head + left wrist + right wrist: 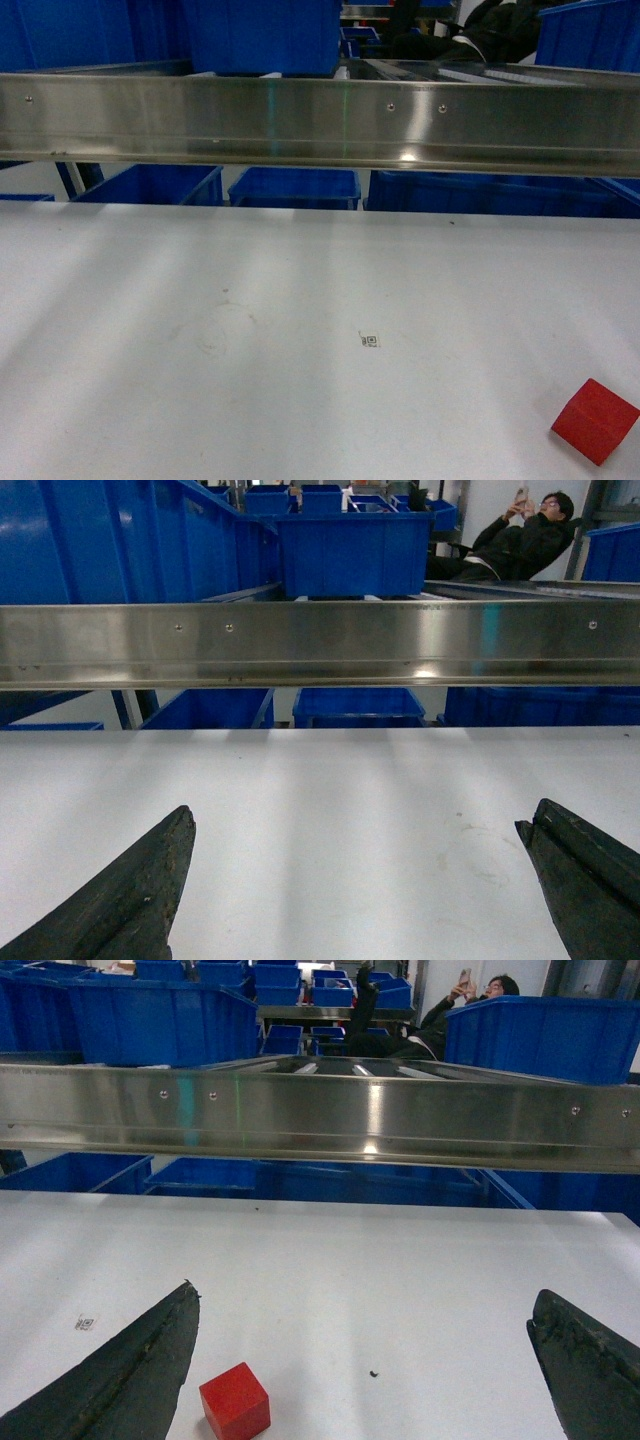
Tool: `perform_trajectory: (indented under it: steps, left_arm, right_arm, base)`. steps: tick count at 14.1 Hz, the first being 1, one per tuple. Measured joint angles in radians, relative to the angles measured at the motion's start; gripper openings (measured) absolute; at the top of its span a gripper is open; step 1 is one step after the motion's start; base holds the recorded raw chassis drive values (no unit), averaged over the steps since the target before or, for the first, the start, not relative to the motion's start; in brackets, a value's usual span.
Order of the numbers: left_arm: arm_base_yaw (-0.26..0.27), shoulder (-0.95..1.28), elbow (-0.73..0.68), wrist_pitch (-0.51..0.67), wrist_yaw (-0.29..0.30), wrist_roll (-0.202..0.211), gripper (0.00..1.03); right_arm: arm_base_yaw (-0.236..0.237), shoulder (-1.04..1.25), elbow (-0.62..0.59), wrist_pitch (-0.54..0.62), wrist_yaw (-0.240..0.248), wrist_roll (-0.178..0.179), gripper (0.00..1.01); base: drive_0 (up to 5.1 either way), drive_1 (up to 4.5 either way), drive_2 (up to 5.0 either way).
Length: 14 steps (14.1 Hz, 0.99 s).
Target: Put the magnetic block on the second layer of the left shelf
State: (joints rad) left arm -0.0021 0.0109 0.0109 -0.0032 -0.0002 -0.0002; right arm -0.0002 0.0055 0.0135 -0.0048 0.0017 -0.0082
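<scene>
Left gripper (355, 880): jaws spread wide, empty, above table (350, 780) | Right gripper (365, 1365): jaws wide, empty | Block (235, 1401): matte red cube, lower left beside left finger, untouched | Rail (320, 118): polished steel, upper frame

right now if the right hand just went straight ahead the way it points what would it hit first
Probably the steel shelf rail across its path. The right hand is open over the white table, and the red magnetic block sits low and left between its fingers. Depth is unclear.
</scene>
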Motion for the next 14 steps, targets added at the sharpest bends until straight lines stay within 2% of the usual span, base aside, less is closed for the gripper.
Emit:
perform_trajectory:
  steps: [14]
  left_arm:
    - [0.0, 0.0, 0.0, 0.0, 0.0, 0.0, 0.98]
  right_arm:
    - [0.0, 0.0, 0.0, 0.0, 0.0, 0.0, 0.98]
  base:
    - [0.0, 0.0, 0.0]
